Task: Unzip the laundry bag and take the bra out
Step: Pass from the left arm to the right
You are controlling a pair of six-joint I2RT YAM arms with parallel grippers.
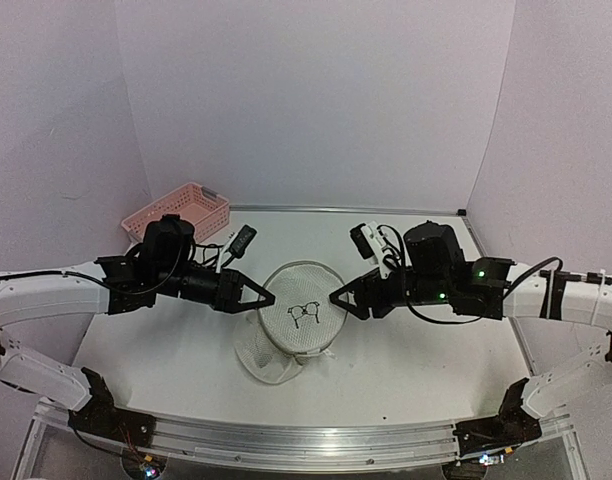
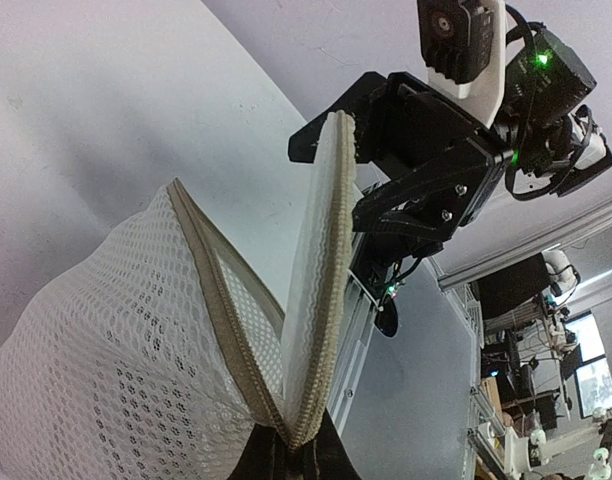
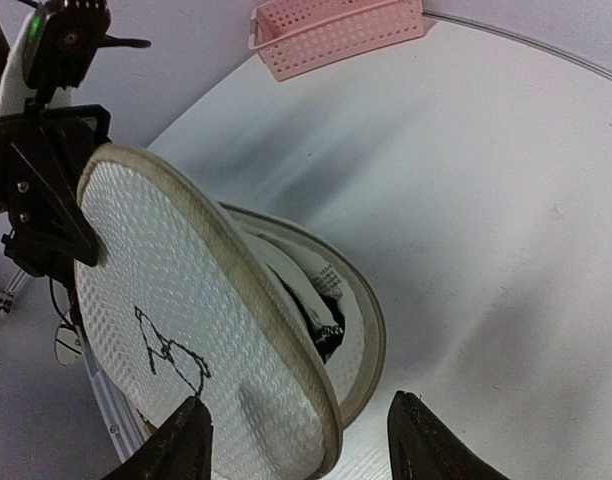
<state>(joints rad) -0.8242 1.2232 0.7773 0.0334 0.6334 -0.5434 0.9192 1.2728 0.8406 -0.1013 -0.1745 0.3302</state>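
Note:
The laundry bag (image 1: 302, 312), a round white mesh case with a black logo, sits mid-table with its zip open and its lid raised. My left gripper (image 1: 269, 298) is shut on the zip rim where both halves meet (image 2: 291, 438). My right gripper (image 1: 338, 298) is open at the bag's right side. In the right wrist view its fingertips (image 3: 184, 440) stand either side of the lid's lower edge (image 3: 286, 350). The bra (image 3: 321, 300), white fabric with dark edging and a label, shows in the gap between lid and lower half.
A pink slotted basket (image 1: 178, 212) stands at the back left, also seen in the right wrist view (image 3: 331, 35). A small black camera is mounted on the left arm. The table's front rail (image 1: 306, 440) runs along the near edge.

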